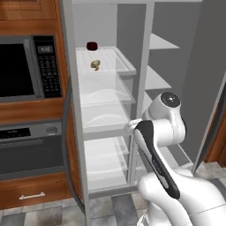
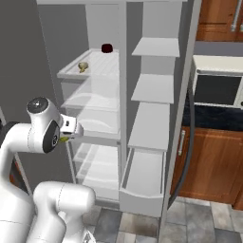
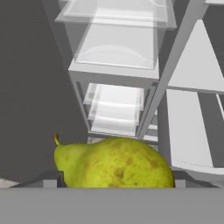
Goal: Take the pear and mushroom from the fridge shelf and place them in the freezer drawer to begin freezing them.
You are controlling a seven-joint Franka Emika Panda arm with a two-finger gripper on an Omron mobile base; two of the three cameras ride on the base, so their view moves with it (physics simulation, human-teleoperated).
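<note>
The fridge shelf carries the mushroom near its front and a dark red round thing behind.

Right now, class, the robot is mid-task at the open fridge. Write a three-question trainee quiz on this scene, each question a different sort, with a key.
1. True or false: the mushroom lies on the fridge shelf.
2. What sits in the gripper? A pear B mushroom C nothing
3. Fill in: behind the mushroom sits a dark ___ round thing.

Key: 1 true; 2 A; 3 red.
</note>
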